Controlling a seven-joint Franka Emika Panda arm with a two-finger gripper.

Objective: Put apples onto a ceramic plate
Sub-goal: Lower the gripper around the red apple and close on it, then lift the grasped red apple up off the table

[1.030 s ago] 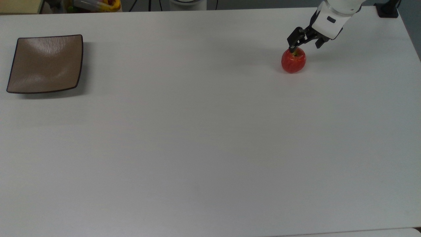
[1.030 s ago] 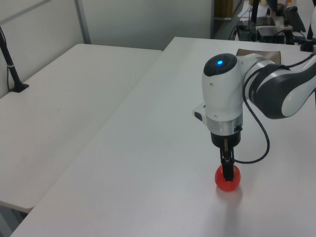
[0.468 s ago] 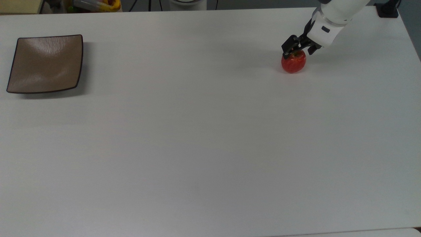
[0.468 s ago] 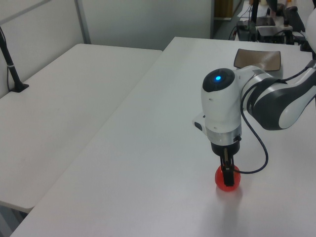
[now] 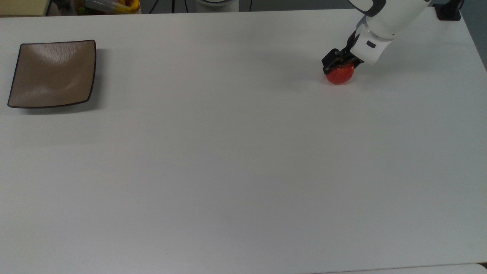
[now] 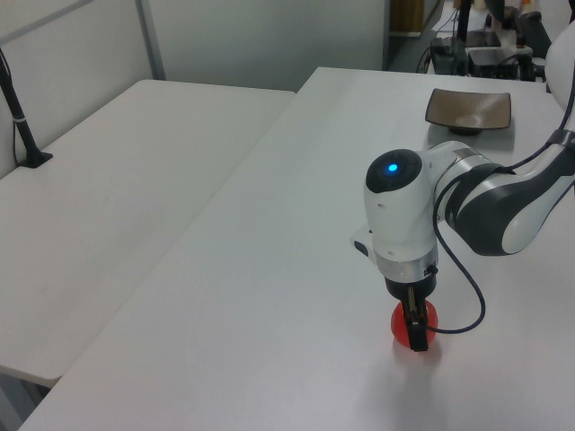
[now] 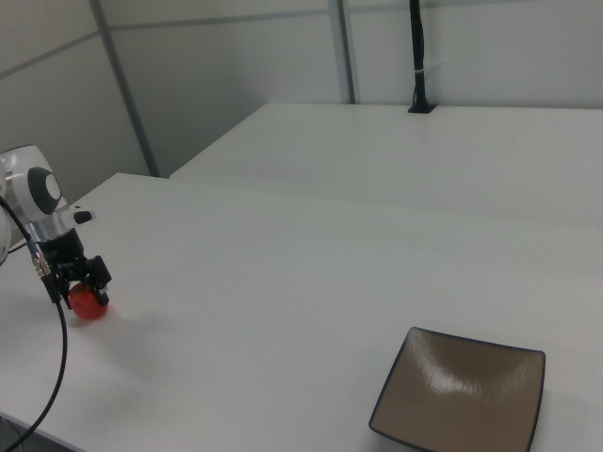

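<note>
Hand [image 5: 339, 63] lowered over apple [image 5: 340, 74], fingers spread astride it, not yet pinching; apple on desk [image 5: 243, 152] nr one corner. Plate [image 5: 53, 73] well apart, by opposite short edge: carry runs desk's length.

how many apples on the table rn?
1. The apple sits on the white table near the top view's upper right, with the gripper down over it, far from the ceramic plate at the top view's left. No others visible.
</note>
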